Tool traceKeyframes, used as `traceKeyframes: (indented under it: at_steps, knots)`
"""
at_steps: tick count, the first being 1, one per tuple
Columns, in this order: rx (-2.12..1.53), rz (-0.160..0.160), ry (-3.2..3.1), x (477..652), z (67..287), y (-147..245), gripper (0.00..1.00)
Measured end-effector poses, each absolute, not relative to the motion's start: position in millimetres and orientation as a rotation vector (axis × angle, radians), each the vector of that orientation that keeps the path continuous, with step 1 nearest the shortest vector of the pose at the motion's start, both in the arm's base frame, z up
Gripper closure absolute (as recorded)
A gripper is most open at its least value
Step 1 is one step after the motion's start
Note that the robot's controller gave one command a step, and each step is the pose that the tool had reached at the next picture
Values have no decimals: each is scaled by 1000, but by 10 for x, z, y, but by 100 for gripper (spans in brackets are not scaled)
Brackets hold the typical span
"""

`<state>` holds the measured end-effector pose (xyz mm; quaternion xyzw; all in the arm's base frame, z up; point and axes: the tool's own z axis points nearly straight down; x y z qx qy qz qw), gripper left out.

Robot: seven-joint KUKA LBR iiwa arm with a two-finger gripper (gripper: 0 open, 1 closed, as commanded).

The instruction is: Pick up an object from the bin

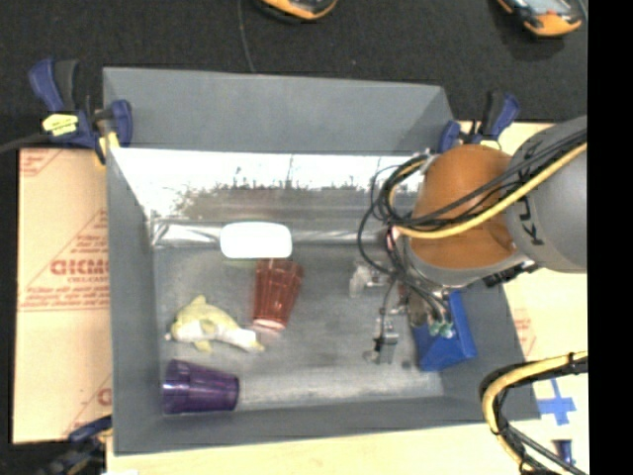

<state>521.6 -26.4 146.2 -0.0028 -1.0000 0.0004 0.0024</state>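
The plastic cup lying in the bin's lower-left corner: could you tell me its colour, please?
The translucent plastic cup is purple, clearest in the camera view.

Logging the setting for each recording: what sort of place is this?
Probably a lab grasping station: a grey metal bin holding a red cup and a purple cup, with the gripper inside it.
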Motion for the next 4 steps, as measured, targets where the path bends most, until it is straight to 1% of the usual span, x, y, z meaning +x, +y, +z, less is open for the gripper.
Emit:
traceKeyframes:
  at_steps: [1, 2, 3, 4]
  knots:
    - [-7, 2, -3144, 5235, 1495, -263, 0]
    - [47, -1, -3145, 5230, 1048, 650, 0]
    - [389, 8, -3127, 5968, 1062, 963, 0]
    - [-109, 0, -3137, 5658, 1028, 1389, 0]
